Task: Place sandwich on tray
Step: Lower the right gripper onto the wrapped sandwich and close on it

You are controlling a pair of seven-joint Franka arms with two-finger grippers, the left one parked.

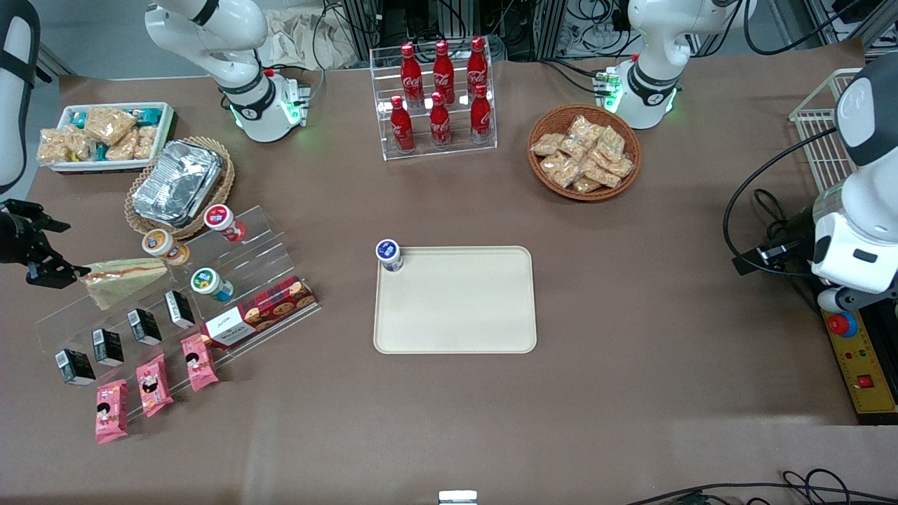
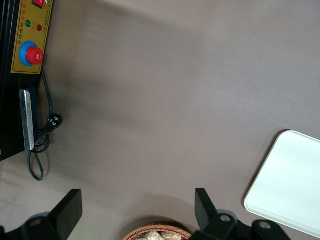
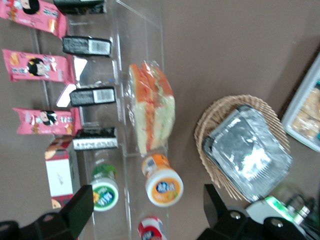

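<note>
The sandwich (image 1: 126,277) is a wrapped triangular wedge with an orange-red filling stripe. It lies on a clear stepped shelf (image 1: 273,242) toward the working arm's end of the table, and it shows in the right wrist view (image 3: 152,112). My right gripper (image 1: 50,251) is open and empty, raised beside the sandwich's pointed end; in the right wrist view (image 3: 147,210) its fingers (image 3: 80,210) stand wide apart above the lidded cups. The cream tray (image 1: 456,308) lies flat at the table's middle, with a blue-lidded cup (image 1: 388,254) on one corner. The tray also shows in the left wrist view (image 2: 290,185).
On the shelf beside the sandwich are an orange-lidded cup (image 3: 162,186), a green-lidded cup (image 3: 104,192), a red-lidded cup (image 1: 223,219), black cartons (image 1: 144,326), pink packets (image 1: 151,384) and a cookie box (image 1: 259,312). Foil containers in a wicker basket (image 1: 179,184), a white snack bin (image 1: 105,135), a cola rack (image 1: 438,95) and a snack basket (image 1: 584,153) stand farther from the front camera.
</note>
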